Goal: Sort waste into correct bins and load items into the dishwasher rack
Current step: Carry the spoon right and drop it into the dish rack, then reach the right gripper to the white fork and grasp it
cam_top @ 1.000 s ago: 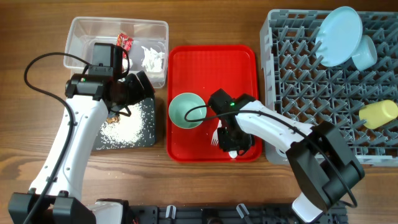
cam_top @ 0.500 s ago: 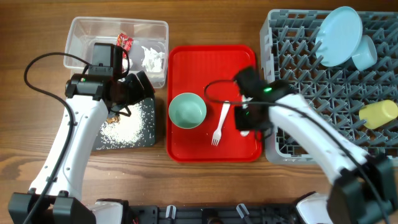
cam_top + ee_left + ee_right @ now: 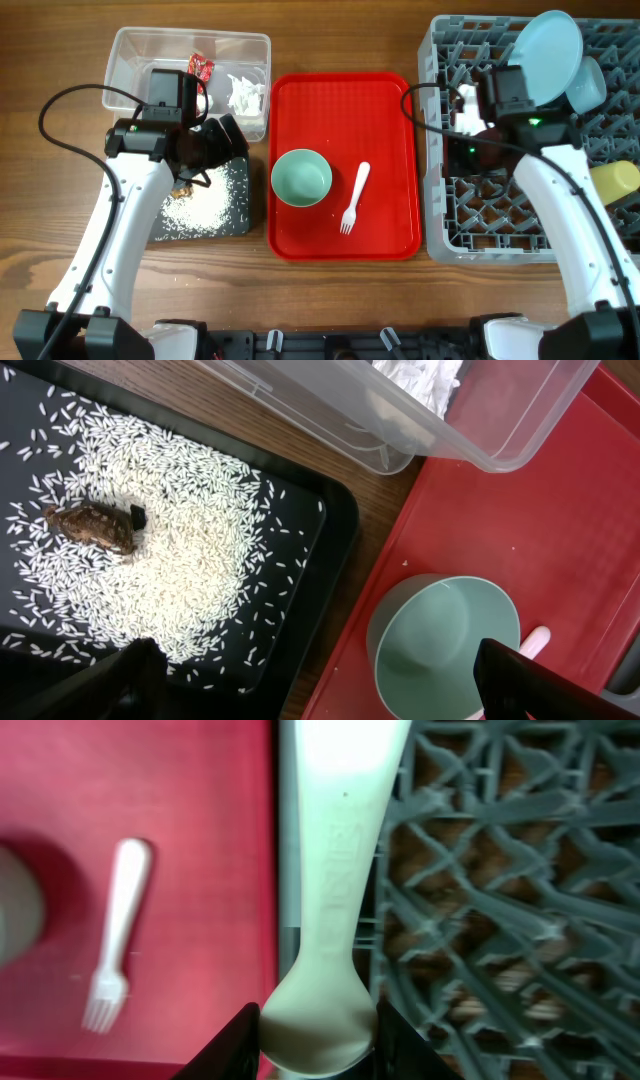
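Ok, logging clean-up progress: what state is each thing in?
spoon, gripped by right fingers at dishwasher rack edge
fork, lying on red tray
pale green bowl, upright, empty
light blue plate, on edge in rack
light blue bowl, in rack
yellow cup, on its side in rack
clear tub, holds wrapper and tissue
black tray, holds rice and brown lump
left fingers, open, empty

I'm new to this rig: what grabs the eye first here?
The bright red tray sits mid-table, carrying a pale green bowl and a white fork. To its right, the right end effector holds a white spoon over the edge of the grey rack.
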{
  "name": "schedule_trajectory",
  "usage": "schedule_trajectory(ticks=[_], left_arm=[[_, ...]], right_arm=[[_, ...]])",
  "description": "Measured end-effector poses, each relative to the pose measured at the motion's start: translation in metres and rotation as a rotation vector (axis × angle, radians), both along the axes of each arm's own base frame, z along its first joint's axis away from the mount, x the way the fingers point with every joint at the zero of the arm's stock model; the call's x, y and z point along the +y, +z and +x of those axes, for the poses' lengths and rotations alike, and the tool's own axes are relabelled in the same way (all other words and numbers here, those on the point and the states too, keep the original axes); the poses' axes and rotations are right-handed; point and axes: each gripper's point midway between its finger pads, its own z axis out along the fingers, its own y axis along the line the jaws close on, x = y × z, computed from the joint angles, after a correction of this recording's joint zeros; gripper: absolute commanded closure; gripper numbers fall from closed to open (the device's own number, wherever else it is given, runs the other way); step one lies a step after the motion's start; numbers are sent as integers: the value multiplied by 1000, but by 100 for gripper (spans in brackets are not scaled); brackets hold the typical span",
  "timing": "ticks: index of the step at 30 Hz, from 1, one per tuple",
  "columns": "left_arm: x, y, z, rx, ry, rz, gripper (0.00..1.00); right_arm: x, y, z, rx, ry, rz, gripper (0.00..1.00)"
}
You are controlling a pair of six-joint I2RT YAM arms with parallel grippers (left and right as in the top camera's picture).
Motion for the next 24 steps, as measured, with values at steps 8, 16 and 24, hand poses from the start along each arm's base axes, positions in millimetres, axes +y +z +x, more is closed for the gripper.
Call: schedule_trajectory(ticks=[8, 16, 24], left_arm=[[0, 0, 0, 0, 0, 0, 0], [0, 0, 0, 0, 0, 0, 0], [0, 0, 0, 0, 0, 0, 0]], right_arm=[[-6, -41, -6, 167, 27, -19, 74], [-11, -49, -10, 213, 18, -38, 46], [1, -2, 6, 63, 30, 19, 44]])
